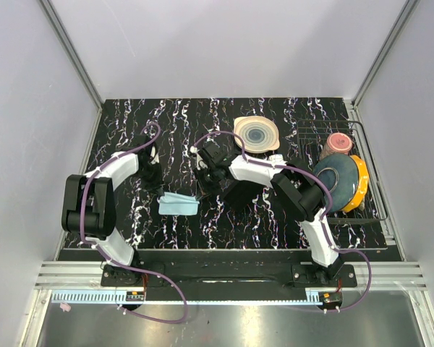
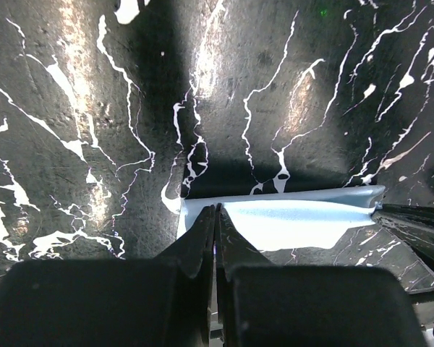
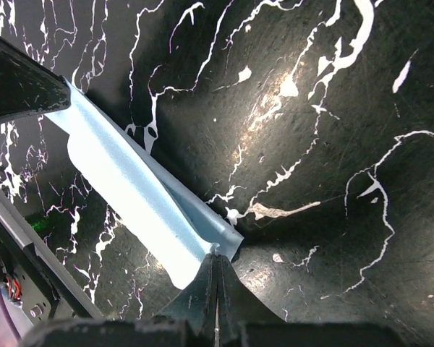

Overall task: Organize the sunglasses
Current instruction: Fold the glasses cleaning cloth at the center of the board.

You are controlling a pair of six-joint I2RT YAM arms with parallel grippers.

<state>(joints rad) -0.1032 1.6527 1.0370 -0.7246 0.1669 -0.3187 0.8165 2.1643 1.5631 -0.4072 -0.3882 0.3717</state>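
Note:
No sunglasses show in any view. A light blue cloth (image 1: 178,204) hangs stretched between my two grippers, just above the black marbled table. My left gripper (image 1: 159,191) is shut on one top corner of the cloth (image 2: 289,220); its tips (image 2: 217,211) meet at the cloth's edge. My right gripper (image 1: 200,189) is shut on the opposite corner of the cloth (image 3: 130,181), with its tips (image 3: 217,257) pinching the folded edge. A flat black case (image 1: 242,192) lies under the right arm, mostly hidden.
A tan plate with blue-green rings (image 1: 256,134) sits at the back centre. A wire dish rack (image 1: 376,191) at the right holds a blue plate, a yellow dish and a pink cup. White walls close in on the left, right and back.

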